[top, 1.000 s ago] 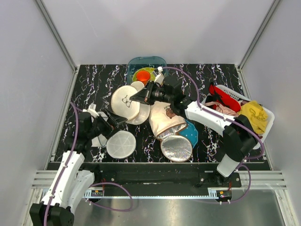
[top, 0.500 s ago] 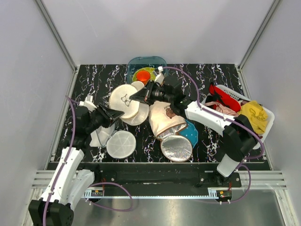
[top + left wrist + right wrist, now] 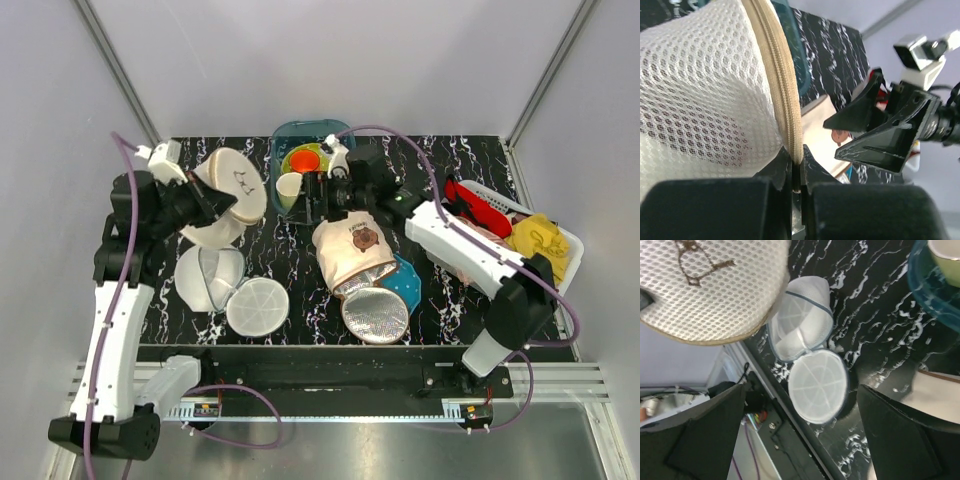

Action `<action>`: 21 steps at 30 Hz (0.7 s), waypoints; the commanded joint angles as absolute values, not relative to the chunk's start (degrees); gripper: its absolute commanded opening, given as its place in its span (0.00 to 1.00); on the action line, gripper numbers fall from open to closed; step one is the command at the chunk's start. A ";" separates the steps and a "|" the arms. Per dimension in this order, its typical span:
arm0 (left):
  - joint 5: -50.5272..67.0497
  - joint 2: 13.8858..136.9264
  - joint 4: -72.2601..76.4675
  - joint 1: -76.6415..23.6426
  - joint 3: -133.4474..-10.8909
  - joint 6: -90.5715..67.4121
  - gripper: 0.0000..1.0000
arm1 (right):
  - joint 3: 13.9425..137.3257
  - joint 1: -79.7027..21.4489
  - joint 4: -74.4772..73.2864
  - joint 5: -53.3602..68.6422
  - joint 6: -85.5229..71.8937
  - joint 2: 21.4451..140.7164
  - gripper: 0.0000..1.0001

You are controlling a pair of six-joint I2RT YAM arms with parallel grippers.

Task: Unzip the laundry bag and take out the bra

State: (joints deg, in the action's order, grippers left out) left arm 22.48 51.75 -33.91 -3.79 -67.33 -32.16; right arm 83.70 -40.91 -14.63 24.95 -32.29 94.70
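The laundry bag, a white round mesh dome with a small bra drawing on its face, hangs tilted above the table at the back left. My left gripper is shut on its beige zipper edge, with both pads pinching the tape in the left wrist view. My right gripper stands open just right of the bag, apart from it, with nothing between its fingers. The right wrist view shows the bag's drawn face at upper left. The bra is hidden.
A second white mesh bag lies open on the table below the lifted one. A cream cylindrical bag with silver lining lies mid-table. A teal tub and a white cup are at the back. A white basket of garments stands right.
My left gripper shut on the bag's zipper edge and carried the bag up and to the back left. My right gripper let go of the bag and opened.
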 commanded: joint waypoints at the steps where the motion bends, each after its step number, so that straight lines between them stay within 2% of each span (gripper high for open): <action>1: 40.56 57.03 -37.44 -3.43 -71.90 -19.43 0.00 | 88.15 -38.07 -26.01 26.51 -18.82 89.30 1.00; 7: 61.65 59.07 -36.04 -3.43 -69.00 -14.77 0.00 | 89.21 -34.01 -25.66 36.81 -15.04 88.59 1.00; 17: 65.13 57.13 -30.50 -3.52 -66.10 -16.79 0.00 | 91.23 -34.19 -26.37 50.36 -14.68 92.29 0.99; 20: 65.39 57.04 -30.50 -3.52 -65.66 -16.35 0.00 | 89.13 -34.72 -22.25 50.71 -15.29 90.44 0.79; 21: 64.87 57.04 -30.41 -3.52 -65.48 -16.26 0.00 | 87.47 -34.72 -20.50 50.36 -16.95 89.74 0.51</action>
State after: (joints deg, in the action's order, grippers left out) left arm 61.34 58.24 -35.46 -3.73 -65.95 -17.80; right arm 88.47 -33.87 -26.61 46.24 -15.11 91.92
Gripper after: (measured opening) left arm 0.032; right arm 0.836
